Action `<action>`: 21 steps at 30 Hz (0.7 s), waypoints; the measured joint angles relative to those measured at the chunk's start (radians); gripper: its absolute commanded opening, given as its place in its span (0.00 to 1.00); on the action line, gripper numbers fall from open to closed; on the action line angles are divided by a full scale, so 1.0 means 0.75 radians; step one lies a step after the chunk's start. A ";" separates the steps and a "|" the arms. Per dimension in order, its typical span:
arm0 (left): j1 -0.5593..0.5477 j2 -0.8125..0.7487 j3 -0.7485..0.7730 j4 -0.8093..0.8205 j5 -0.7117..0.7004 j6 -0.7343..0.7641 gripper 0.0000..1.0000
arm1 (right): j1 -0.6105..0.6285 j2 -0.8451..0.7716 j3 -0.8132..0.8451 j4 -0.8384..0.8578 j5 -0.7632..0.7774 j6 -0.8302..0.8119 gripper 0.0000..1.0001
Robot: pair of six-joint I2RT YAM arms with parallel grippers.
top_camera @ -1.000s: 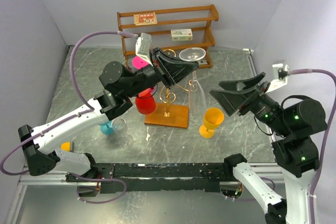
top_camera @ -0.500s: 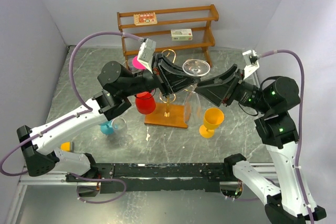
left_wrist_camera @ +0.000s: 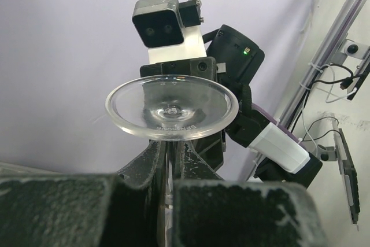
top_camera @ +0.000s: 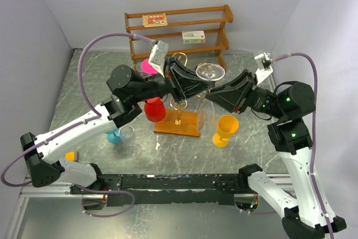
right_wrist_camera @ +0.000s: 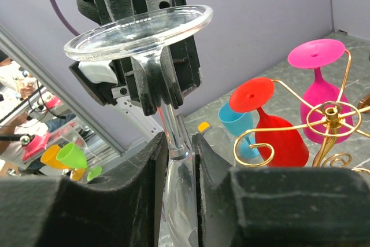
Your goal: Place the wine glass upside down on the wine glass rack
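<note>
Two robot arms meet over a marbled table with a clear wine glass between them; the glass hangs in the air foot-up and bowl-down, just right of the central post of the gold wire wine glass rack and above the right edge of its wooden base; it rests on no scroll arm yet. The left gripper is clamped tight on the stem just under the foot; the right gripper has its jaws drawn narrow round the stem lower down, near the bowl; whether its pads already pinch the glass cannot be told from these views. A red glass and a pink glass hang inverted on the rack's far side; a yellow goblet stands on the table beside the base.

The handover looks like the risky part; should the left jaws let go before the right pair bites firmly, the smooth stem could slide through and the bowl would strike the base or the goblet; with both arms gripping, any mismatched pull could snap the thin stem; a wide swing toward the wire could knock the hanging red glass.
</note>
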 measured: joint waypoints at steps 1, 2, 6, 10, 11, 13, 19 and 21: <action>0.001 0.001 -0.002 0.004 0.000 -0.003 0.07 | 0.000 0.000 -0.006 0.015 -0.007 0.006 0.20; 0.001 0.004 -0.005 0.010 0.000 -0.009 0.07 | 0.000 0.001 -0.011 0.026 -0.012 0.009 0.20; 0.007 0.012 -0.006 0.021 0.000 -0.032 0.07 | -0.001 0.008 -0.033 0.082 -0.031 0.021 0.14; 0.010 0.013 -0.006 0.023 -0.001 -0.051 0.07 | -0.001 0.013 -0.057 0.154 -0.054 0.046 0.08; 0.010 0.013 -0.006 0.024 -0.001 -0.053 0.07 | -0.001 0.013 -0.061 0.168 -0.058 0.051 0.09; 0.010 0.013 -0.009 0.032 -0.003 -0.057 0.07 | -0.001 0.014 -0.065 0.189 -0.065 0.061 0.14; 0.010 0.013 -0.021 0.051 -0.012 -0.060 0.07 | -0.001 0.026 -0.072 0.209 -0.076 0.076 0.22; 0.010 0.013 -0.022 0.050 -0.015 -0.060 0.07 | 0.000 0.035 -0.073 0.216 -0.080 0.081 0.22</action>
